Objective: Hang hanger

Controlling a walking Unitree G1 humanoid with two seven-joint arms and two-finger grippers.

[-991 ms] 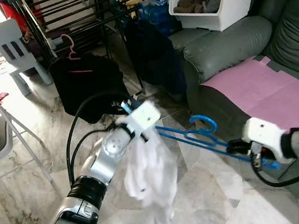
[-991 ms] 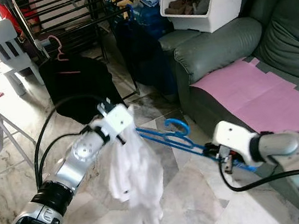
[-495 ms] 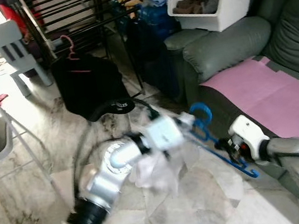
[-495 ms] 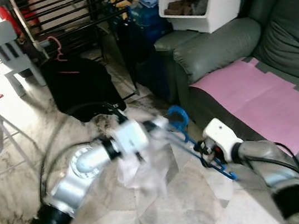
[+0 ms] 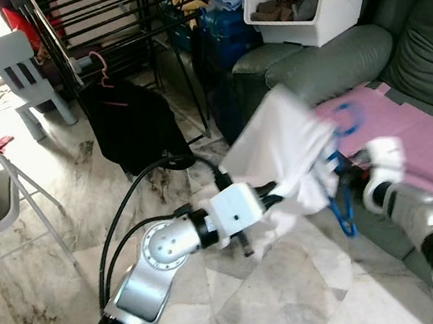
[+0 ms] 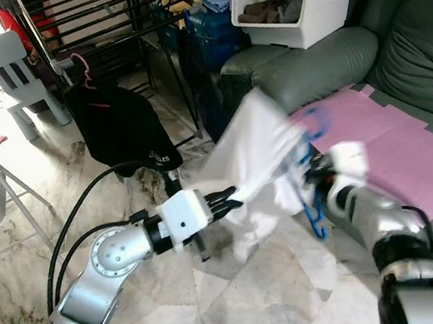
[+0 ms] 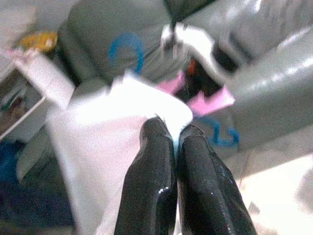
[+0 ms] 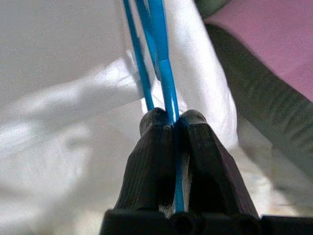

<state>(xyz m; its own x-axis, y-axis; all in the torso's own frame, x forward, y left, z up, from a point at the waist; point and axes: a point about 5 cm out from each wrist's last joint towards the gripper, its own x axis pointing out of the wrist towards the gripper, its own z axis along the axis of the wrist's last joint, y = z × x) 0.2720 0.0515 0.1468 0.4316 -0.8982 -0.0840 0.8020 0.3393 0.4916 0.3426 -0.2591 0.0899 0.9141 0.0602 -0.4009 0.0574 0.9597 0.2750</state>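
The left pincer (image 5: 274, 195), near the middle of the left eye frame, has its two black fingers pressed together on a fold of the white garment (image 5: 280, 148), which billows up and to the right from it. The right pincer (image 8: 171, 128) is clamped hard on the thin blue hanger (image 5: 343, 208); in the head views that hanger sits right of centre, its hook (image 5: 346, 116) blurred above the pink sheet (image 5: 429, 138) on the grey sofa (image 5: 324, 64), its lower loop dangling by the white wrist.

To my eye the risk is a tug of war. The two arms hold different things, and if they swing apart the cloth could slip off the hanger's shoulders, or pull out of that shallow left pinch. The drying rack (image 5: 109, 19) stands well off, in the upper left, beside a black garment on a pink hanger (image 5: 131, 124), so the load must travel some way while flapping.

The right wrist view shows the blue bars running straight between the fingers, with white cloth beside them, which the blurred head views cannot settle. The left wrist view shows the hook clear of the cloth.
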